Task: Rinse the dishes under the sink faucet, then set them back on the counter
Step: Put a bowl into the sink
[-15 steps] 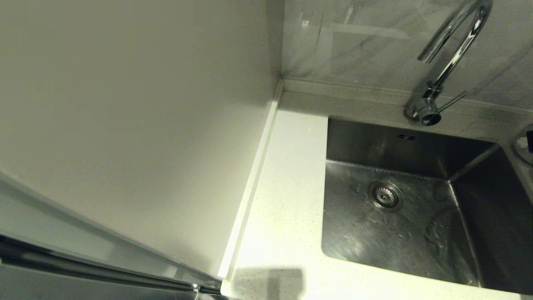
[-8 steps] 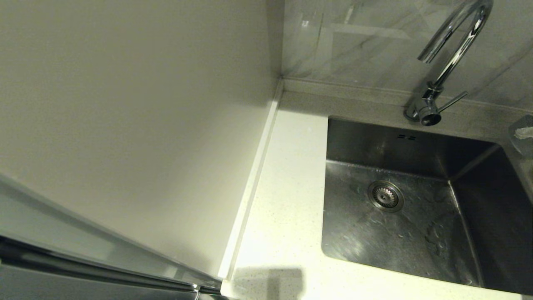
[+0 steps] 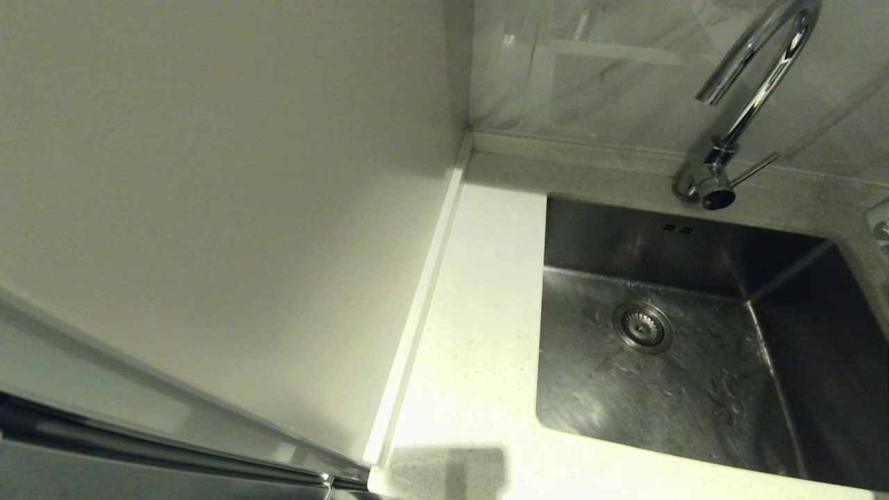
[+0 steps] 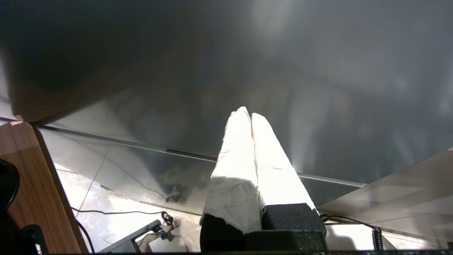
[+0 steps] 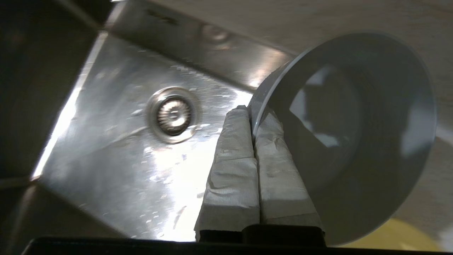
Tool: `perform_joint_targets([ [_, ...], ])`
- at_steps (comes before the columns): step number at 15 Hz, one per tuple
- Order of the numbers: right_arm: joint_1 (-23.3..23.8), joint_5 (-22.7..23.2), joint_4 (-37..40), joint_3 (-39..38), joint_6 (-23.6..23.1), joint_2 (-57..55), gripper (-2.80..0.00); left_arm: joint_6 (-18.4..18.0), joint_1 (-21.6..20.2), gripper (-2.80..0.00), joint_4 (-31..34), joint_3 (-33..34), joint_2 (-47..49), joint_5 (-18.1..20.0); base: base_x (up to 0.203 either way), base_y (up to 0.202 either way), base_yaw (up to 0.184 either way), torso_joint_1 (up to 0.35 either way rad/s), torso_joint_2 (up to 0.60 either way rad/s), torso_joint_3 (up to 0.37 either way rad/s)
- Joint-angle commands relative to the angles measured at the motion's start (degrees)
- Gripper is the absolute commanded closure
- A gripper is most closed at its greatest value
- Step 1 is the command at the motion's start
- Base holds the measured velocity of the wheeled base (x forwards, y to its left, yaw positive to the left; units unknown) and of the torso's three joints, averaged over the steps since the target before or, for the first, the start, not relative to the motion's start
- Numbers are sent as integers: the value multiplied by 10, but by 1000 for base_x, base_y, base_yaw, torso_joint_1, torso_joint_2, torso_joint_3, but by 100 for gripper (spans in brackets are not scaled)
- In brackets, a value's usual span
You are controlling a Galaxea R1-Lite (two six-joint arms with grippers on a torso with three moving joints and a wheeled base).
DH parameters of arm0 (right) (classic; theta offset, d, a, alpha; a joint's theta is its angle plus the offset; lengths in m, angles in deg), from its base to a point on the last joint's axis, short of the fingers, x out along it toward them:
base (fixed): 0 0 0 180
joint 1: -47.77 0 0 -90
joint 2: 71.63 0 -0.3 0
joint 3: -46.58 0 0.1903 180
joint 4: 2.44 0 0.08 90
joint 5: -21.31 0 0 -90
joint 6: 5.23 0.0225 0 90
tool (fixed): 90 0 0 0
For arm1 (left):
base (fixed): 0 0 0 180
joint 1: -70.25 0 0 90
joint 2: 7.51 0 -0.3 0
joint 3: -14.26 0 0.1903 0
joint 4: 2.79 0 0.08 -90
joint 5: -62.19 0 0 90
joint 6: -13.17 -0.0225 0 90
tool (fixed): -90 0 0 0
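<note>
My right gripper (image 5: 252, 113) is shut on the rim of the pale grey-blue bowl (image 5: 371, 124), which is tilted on edge over the right side of the sink (image 5: 116, 148), by the counter (image 5: 318, 17). Only a sliver of this bowl (image 3: 881, 223) shows at the head view's right edge. A bit of the yellow-green bowl (image 5: 393, 241) peeks from under it. The pink bowl is out of view. The sink (image 3: 667, 403) is wet and holds nothing, its drain (image 3: 642, 326) uncovered. The faucet (image 3: 757, 90) stands behind it with no water running. My left gripper (image 4: 247, 115) is shut, parked low.
White speckled counter (image 3: 479, 333) runs left of the sink, bounded by a raised edge strip (image 3: 417, 319) and a plain off-white wall panel (image 3: 208, 194). A marbled backsplash (image 3: 611, 69) rises behind the faucet. The left wrist view faces a dark cabinet front above the floor.
The grey-blue bowl and right gripper have slid further right, almost out of the head view's right edge. The left arm has not moved.
</note>
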Motion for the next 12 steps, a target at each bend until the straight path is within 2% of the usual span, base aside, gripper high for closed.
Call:
perform_joint_targets([
  [1,2,27,1,-47,-12,35,0,0,0,0,0,2,0,0,0,0,0,0,0,0],
  [3,2,33,1,-99,-18,68,0,0,0,0,0,2,0,0,0,0,0,0,0,0],
  [5,2,43,1,-164,-44,101,0,0,0,0,0,2,0,0,0,0,0,0,0,0],
  [9,0,40,0,-300,-166,134,0,0,0,0,0,2,0,0,0,0,0,0,0,0],
  [12,-4,7,3,-406,-221,180,0,0,0,0,0,2,0,0,0,0,0,0,0,0],
])
